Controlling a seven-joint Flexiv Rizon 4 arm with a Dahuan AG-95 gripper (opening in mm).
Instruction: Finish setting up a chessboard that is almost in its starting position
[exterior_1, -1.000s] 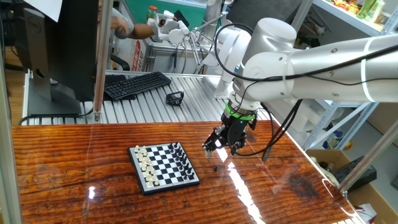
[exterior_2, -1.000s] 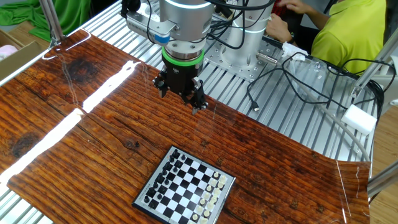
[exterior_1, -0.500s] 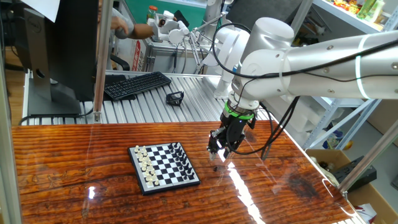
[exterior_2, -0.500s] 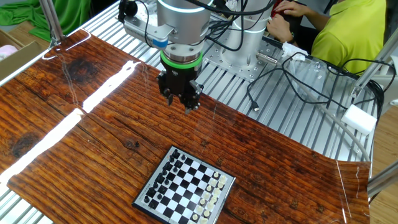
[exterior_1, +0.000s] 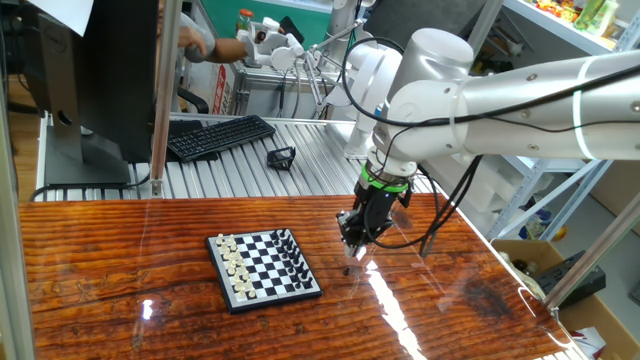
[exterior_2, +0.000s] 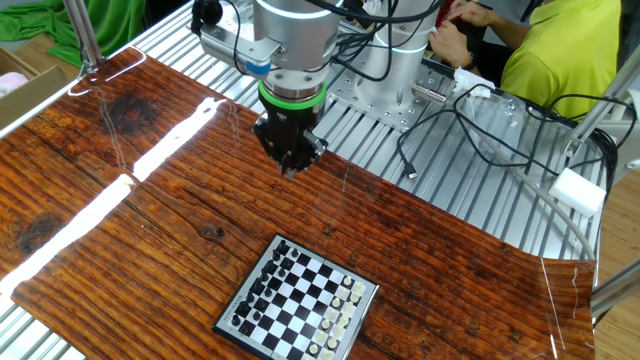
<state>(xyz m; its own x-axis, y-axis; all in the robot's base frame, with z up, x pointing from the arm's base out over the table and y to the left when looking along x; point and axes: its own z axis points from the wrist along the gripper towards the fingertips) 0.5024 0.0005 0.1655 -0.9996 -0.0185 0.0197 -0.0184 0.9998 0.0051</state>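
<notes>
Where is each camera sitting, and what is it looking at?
One fixed view: sits high on the wooden table's side, facing the black keyboard and monitor behind; the arm reaches in from the right, its tool right of the chessboard.
The other fixed view: sits high on another side, looking down toward the arm's base and a person in a yellow shirt; the tool hangs beyond the chessboard.
Both show: the chessboard, the tool and the wooden table.
</notes>
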